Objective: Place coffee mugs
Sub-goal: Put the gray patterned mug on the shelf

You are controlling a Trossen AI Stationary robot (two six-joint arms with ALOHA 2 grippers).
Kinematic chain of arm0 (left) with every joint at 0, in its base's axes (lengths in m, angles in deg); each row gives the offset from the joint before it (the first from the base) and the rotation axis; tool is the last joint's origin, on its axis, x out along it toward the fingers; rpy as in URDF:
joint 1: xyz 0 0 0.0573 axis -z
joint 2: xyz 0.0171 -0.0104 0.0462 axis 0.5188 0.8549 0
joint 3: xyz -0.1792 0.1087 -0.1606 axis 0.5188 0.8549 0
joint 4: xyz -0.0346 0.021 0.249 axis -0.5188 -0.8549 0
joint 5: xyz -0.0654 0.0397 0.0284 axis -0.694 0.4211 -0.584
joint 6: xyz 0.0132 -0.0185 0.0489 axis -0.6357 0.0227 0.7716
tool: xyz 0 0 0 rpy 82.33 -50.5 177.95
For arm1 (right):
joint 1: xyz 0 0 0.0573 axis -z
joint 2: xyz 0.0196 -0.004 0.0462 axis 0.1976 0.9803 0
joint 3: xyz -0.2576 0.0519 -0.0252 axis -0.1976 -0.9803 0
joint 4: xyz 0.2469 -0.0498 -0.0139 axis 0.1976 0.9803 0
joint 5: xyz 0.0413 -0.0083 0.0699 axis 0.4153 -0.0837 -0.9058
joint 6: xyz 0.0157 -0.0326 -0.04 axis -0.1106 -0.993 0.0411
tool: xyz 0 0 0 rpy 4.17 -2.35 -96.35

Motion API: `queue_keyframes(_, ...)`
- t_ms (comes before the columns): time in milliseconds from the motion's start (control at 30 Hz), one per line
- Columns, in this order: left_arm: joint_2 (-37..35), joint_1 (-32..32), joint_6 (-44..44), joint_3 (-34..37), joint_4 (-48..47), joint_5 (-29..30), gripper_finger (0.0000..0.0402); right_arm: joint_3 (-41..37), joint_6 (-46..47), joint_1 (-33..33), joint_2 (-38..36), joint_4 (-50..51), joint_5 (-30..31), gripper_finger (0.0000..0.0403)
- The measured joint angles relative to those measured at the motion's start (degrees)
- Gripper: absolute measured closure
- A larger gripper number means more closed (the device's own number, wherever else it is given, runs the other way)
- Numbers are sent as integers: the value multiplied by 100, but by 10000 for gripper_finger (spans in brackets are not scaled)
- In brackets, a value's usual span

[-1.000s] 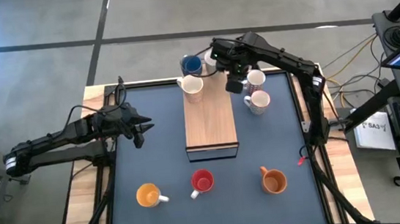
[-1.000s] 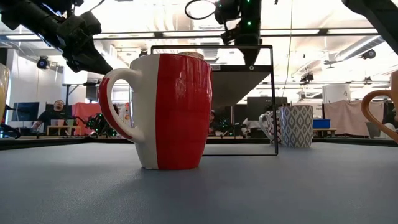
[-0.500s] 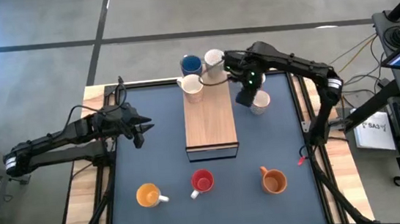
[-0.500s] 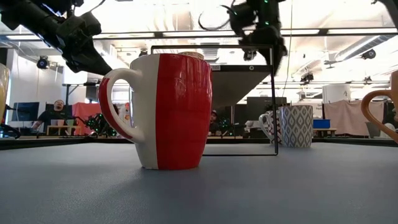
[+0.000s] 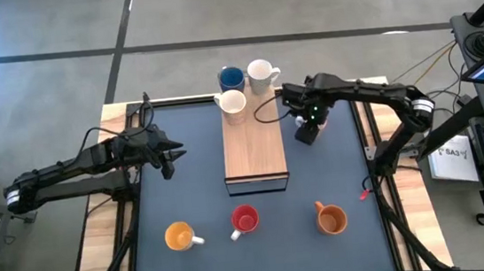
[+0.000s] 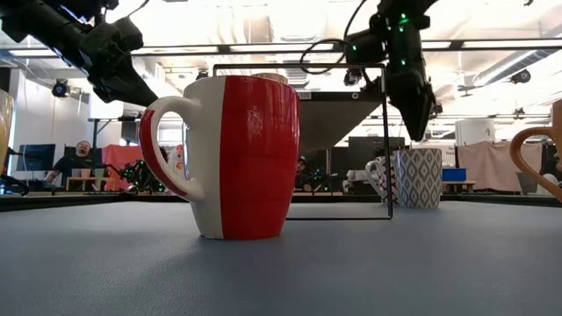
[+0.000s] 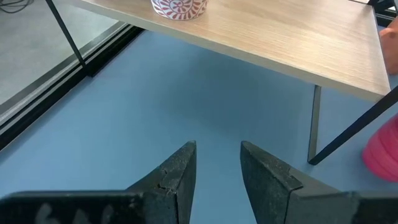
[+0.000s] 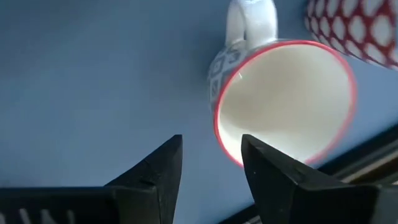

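1. Blue-grey mat covers the table [image 5: 184,185]; the low view looks past it into a workshop room with ceiling lights, and a person sits far back on that picture's left edge.
2. Right gripper [image 8: 210,163]: fingers [image 8: 268,163] narrowly parted, holding nothing, hovering just above a red-rimmed patterned mug [image 8: 280,99]. One finger sits over the rim, the other outside it.
3. A second mug with a red-and-white pattern [image 8: 354,28] stands just beside that one, nearly touching.
4. In the high view the right gripper [image 5: 309,130] is just right of the wood board [image 5: 255,148], at the far-right part of the mat, hiding the mugs under it.
5. Left gripper [image 7: 217,177]: fingers [image 7: 174,177] narrowly parted, empty, above bare mat left of the board; the arm waits there [image 5: 162,154].
6. Far end of the board: a cream mug [image 5: 233,102] sits near its far-left corner.
7. Blue mug [image 5: 231,78] and white mug [image 5: 261,73] are side by side on the board, at its far edge.
8. Near row on the mat, well apart from each other: yellow-orange mug [image 5: 179,237], red mug [image 5: 245,220], brown-orange mug [image 5: 330,219].
9. Low view: the red mug [image 6: 241,158] fills the front; a diamond-patterned mug [image 6: 417,177] stands behind it under the right arm.
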Motion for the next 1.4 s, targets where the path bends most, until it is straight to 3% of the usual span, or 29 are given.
queue_keyframes(267,0,0,0,0,2,0,294,-604,-278,2,77,-722,2,257)
queue_keyframes(500,0,0,0,0,2,0,294,-633,-416,2,141,-756,5,283)
queue_keyframes(833,0,0,-2,0,4,0,294,-633,-451,10,188,-762,21,383)
queue_keyframes(1400,0,0,-66,2,4,0,294,-426,-500,15,132,-41,-4,388)
